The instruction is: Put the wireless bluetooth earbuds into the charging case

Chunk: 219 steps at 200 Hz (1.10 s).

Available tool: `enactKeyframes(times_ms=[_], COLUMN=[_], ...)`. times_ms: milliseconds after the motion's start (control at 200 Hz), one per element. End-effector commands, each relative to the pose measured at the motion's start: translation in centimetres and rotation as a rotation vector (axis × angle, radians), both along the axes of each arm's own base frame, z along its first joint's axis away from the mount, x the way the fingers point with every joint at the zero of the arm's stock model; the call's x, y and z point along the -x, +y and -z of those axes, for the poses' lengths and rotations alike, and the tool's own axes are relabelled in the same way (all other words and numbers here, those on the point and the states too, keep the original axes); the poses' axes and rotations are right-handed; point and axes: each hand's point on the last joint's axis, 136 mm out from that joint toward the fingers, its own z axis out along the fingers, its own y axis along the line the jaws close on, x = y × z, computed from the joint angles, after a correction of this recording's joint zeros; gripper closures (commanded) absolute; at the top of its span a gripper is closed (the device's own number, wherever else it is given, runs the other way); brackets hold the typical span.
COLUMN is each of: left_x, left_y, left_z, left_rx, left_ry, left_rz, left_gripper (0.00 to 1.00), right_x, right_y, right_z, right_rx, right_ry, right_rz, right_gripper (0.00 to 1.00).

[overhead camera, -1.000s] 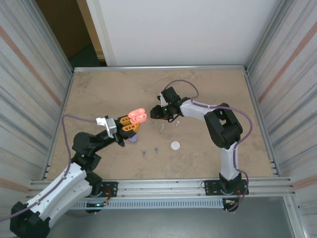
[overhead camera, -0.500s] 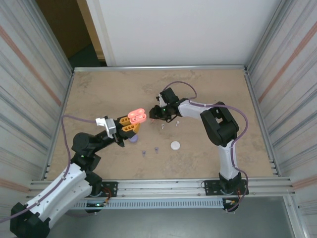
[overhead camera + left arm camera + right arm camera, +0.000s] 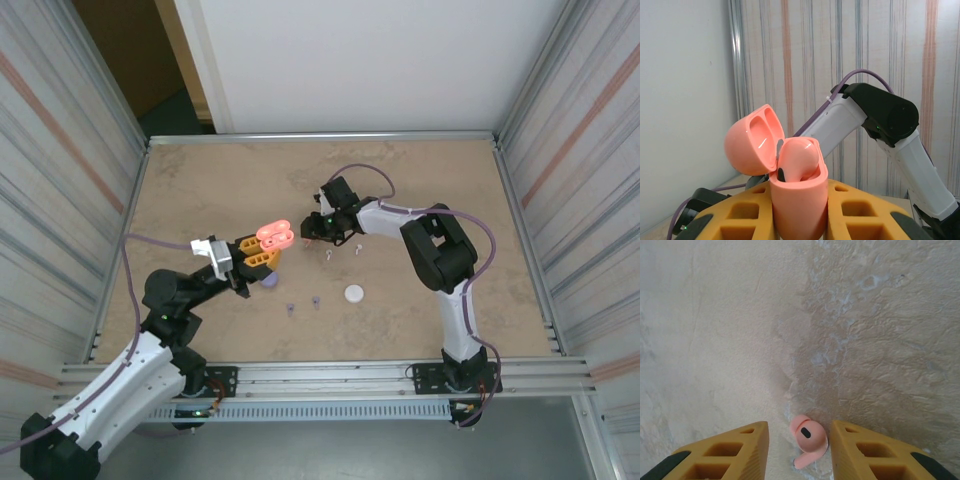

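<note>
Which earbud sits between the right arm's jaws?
The pink stemmed earbud on the table; the white earbuds and purple earbuds lie outside the jaws.

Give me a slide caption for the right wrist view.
Right pincer poised over a pink earbud lying on the mottled tabletop, its yellow fingers open on either side.

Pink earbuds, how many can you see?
2. One small pink stemmed earbud sits in the open pink charging case held by the left hand; the other pink earbud lies on the beige table within the open right hand.
</note>
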Motion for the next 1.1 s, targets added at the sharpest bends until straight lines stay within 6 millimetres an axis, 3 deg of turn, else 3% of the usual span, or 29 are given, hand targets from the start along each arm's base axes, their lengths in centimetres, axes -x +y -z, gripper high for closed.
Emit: enactKeyframes(times_ms=[0, 1092], left_x=[0.6, 0.4], left_y=[0.1, 0.1], left_z=[-0.9, -0.9], left_rx=[0.016, -0.003], left_ry=[-0.035, -0.038], left_rz=[0.004, -0.006], left_gripper=[1.00, 1.00], right_x=[-0.4, 0.9], right_y=[-0.1, 0.3], right_z=[0.5, 2.2], right_rx=[0.020, 0.097], right_ry=[0.017, 0.039], right_rz=[0.014, -0.047], right_gripper=[0.64, 0.84])
